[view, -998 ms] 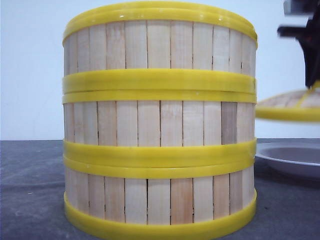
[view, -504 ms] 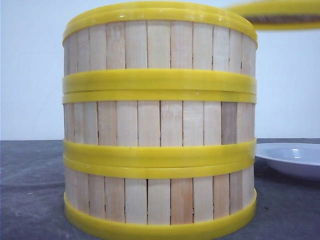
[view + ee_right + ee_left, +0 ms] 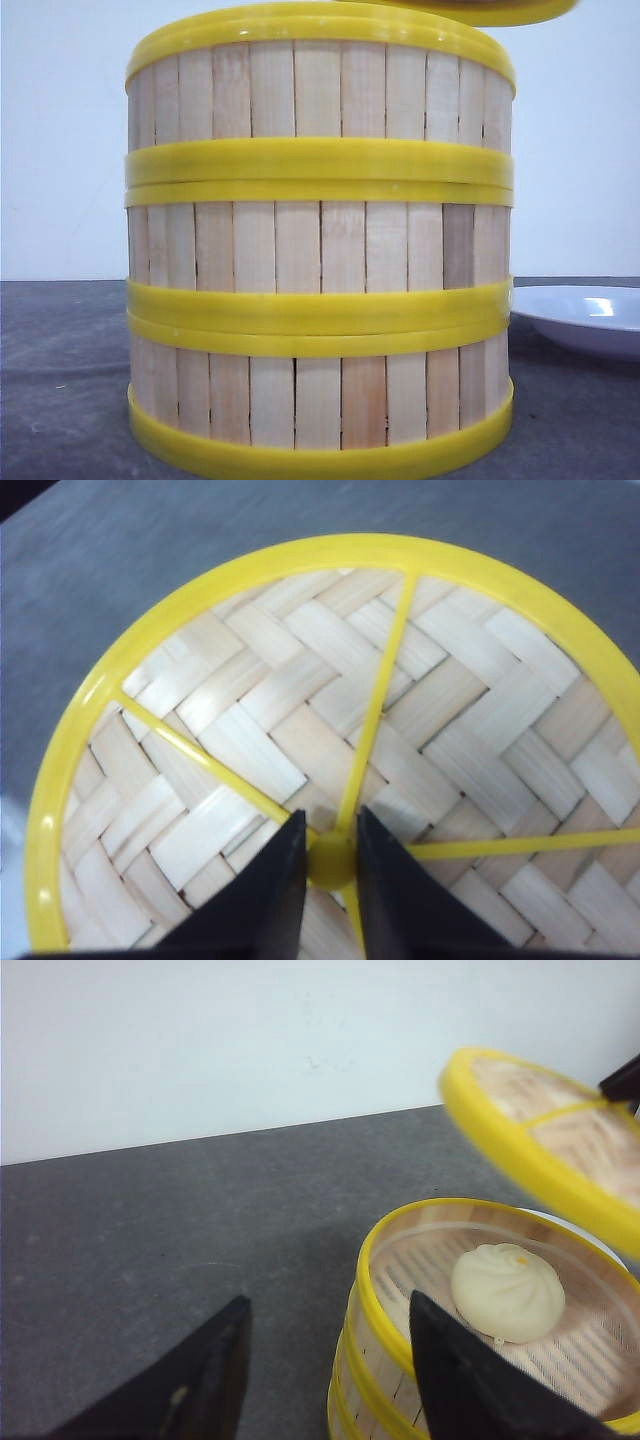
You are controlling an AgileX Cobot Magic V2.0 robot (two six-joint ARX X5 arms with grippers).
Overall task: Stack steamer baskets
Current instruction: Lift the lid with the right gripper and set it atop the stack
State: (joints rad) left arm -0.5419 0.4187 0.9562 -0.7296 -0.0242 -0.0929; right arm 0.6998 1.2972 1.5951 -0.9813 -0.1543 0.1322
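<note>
Both hands aloft — right hand [image 3: 331, 855] pinching the lid [image 3: 330, 730] knob, left hand [image 3: 330, 1360] spread empty.

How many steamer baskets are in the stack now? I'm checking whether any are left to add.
3, all in one stack on the table: bottom basket, middle basket, top basket, which holds a bun. None elsewhere in view; others could be out of frame.

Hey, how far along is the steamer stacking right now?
Done: three slatted wooden steamer baskets with yellow rims stand stacked, a white bun in the top one. In hand: right gripper holds the woven yellow-rimmed lid by its knob above the stack. Left: lowering it on.
</note>
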